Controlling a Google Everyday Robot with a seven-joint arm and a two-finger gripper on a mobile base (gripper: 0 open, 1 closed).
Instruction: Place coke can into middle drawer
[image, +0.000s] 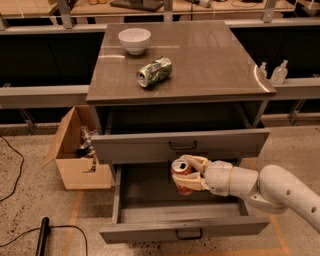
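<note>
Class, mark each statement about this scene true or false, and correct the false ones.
1. The hand is shut on the coke can over the open middle drawer. True.
2. The green can stands upright on the tabletop. False: it lies on its side.
3. The white bowl sits inside the drawer. False: it is on the tabletop.
4. A cardboard box stands on the floor. True.

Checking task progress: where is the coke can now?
The coke can is held in the gripper over the open middle drawer, low and near centre in the camera view, just below the upper drawer front.
</note>
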